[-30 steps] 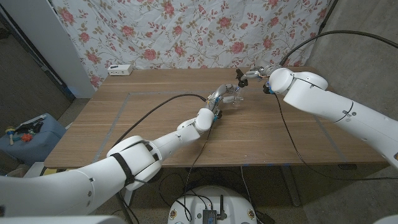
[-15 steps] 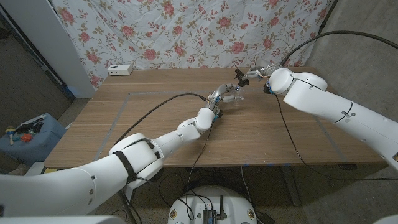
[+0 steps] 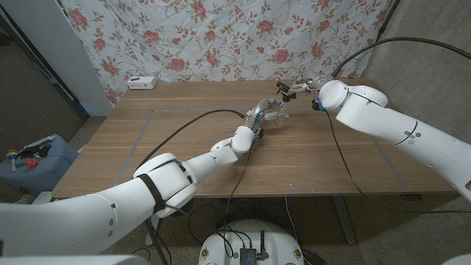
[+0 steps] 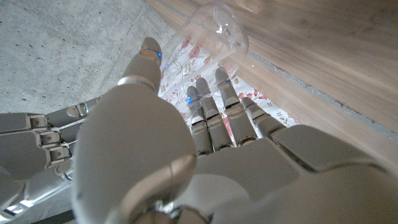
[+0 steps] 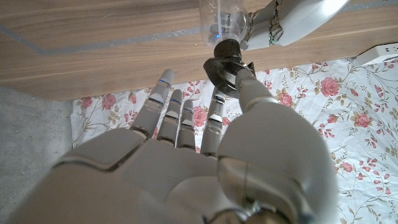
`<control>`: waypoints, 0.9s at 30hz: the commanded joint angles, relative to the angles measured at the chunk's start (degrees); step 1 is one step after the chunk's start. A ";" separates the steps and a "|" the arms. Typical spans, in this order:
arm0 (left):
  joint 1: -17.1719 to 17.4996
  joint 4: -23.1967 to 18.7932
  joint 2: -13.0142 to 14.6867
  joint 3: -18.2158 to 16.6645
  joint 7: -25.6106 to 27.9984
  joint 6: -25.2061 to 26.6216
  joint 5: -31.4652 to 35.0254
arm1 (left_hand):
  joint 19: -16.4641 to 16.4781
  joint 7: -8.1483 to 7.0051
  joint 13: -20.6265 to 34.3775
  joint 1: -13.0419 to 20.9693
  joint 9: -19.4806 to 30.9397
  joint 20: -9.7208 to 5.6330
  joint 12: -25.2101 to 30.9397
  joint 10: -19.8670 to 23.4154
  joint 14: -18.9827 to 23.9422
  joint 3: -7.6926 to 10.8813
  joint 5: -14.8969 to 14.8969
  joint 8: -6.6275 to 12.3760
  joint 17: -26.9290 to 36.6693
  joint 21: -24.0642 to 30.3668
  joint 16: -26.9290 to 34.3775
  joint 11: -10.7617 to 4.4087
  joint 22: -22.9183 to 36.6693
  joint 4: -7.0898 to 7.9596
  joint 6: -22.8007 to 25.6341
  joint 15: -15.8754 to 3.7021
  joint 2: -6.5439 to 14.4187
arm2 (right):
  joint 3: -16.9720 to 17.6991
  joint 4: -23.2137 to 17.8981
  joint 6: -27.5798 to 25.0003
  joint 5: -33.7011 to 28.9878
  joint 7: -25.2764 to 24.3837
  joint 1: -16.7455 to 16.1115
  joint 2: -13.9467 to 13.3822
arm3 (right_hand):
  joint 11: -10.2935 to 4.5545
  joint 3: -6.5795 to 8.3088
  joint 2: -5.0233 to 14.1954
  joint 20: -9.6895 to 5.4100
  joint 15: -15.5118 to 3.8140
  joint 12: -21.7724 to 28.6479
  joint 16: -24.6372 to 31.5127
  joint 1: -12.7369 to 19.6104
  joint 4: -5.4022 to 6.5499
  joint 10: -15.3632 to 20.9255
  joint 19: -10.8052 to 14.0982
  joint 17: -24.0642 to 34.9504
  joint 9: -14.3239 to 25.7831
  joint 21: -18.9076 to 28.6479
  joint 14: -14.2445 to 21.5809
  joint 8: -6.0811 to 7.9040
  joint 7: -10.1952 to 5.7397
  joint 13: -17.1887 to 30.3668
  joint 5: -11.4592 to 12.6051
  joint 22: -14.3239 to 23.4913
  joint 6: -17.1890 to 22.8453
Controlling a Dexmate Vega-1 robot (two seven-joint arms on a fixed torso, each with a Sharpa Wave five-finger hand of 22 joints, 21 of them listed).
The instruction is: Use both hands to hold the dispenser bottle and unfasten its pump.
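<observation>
Dispenser bottle (image 3: 274, 116), clear plastic, stood on the wooden table (image 3: 184, 147) toward its far side, well in front of the flowered cloth (image 3: 221, 37) hanging behind. My left hand (image 3: 263, 114) was wrapped around the bottle's body, fingers (image 4: 214, 109) curled on its clear wall in the left wrist view. My right hand (image 3: 300, 88) reached in from the other side of the bottle, and I pinched the black pump (image 5: 225, 70) at the bottle's top between thumb and a finger, the other fingers (image 5: 168, 112) held straight and close together. A white power strip (image 3: 142, 82) lay well away from the bottle, at the table's far left corner.
</observation>
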 commanded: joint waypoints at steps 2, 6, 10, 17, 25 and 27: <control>-0.44 1.00 -0.33 0.40 0.34 -0.15 -0.44 | 0.36 -2.04 10.51 -6.51 0.20 -3.80 0.46 8.64 3.06 3.53 0.17 0.27 0.24 0.02 0.41 -5.98 0.00 3.17 10.37 -7.04 7.73 | 0.92 0.46 2.20 0.58 1.49 -0.30 -0.40 | 0.43 -0.47 -0.49 0.22 0.49 -0.31 -0.01 -0.53 0.46 -0.98 -0.86 0.33 -0.05 -0.15 -0.67 -0.73 0.39 0.12 -0.25 0.09 -1.44; -0.33 0.73 -0.22 0.44 0.41 -0.05 -0.47 | 0.34 -1.98 10.54 -6.51 0.20 -3.82 0.40 8.58 3.07 3.55 0.17 0.27 0.23 0.02 0.39 -6.05 0.00 3.15 10.42 -7.06 7.74 | 1.07 0.62 2.86 0.47 1.78 -0.43 -0.52 | 0.54 -0.73 -0.57 0.29 0.66 -0.38 -0.11 -0.80 0.61 -1.47 -1.10 0.38 -0.15 -0.15 -1.11 -1.26 0.36 0.14 -0.35 0.09 -2.52; 0.00 -0.11 0.10 0.43 0.32 0.28 -0.48 | 0.38 -2.11 10.56 -6.52 0.20 -3.77 0.40 8.67 3.07 3.53 0.17 0.28 0.25 0.03 0.41 -6.07 0.00 3.12 10.51 -7.01 7.72 | 1.34 0.75 3.27 0.45 1.99 -0.67 -0.62 | 0.64 -0.86 -0.59 0.37 0.69 -0.43 -0.17 -0.80 0.58 -1.91 -1.53 0.40 -0.24 -0.20 -1.42 -1.70 -0.15 0.15 -0.38 0.10 -3.39; 0.52 -1.45 0.57 0.31 0.25 0.93 -0.39 | 0.40 -1.96 10.61 -6.47 0.20 -3.77 0.34 8.63 3.09 3.56 0.17 0.26 0.25 0.03 0.41 -6.06 0.00 3.06 10.52 -7.19 7.73 | 1.56 0.24 3.38 0.17 2.31 -0.99 -0.98 | 0.61 -1.11 -0.50 0.57 1.05 -0.54 -0.46 -0.77 0.57 -3.22 -2.66 0.42 -0.45 -0.32 -2.62 -2.82 -0.65 0.18 -0.45 0.11 -5.60; 0.63 -1.71 0.59 0.26 0.16 0.91 -0.26 | 0.38 -2.09 10.66 -6.48 0.20 -3.73 0.32 8.74 3.08 3.53 0.15 0.22 0.29 0.02 0.43 -5.95 0.00 3.06 10.52 -7.05 7.76 | 1.39 -0.77 3.33 -0.50 3.13 -0.96 -1.96 | 0.44 -1.40 -0.75 0.72 1.24 -0.61 -0.76 -0.55 0.36 -4.67 -3.61 0.33 -0.70 -0.31 -3.88 -4.31 -2.42 0.20 -0.52 0.11 -8.75; 0.68 -1.76 0.59 0.24 0.17 0.92 -0.24 | 0.37 -2.08 10.66 -6.48 0.20 -3.68 0.34 8.84 3.14 3.54 0.15 0.22 0.29 0.02 0.45 -6.05 0.00 3.06 10.52 -7.07 7.77 | 1.34 -0.86 3.04 -0.66 3.25 -0.89 -1.92 | 0.47 -1.51 -0.89 0.69 1.37 -0.66 -0.82 -0.53 0.32 -5.12 -3.94 0.30 -0.75 -0.35 -4.15 -4.56 -2.64 0.21 -0.56 0.11 -9.28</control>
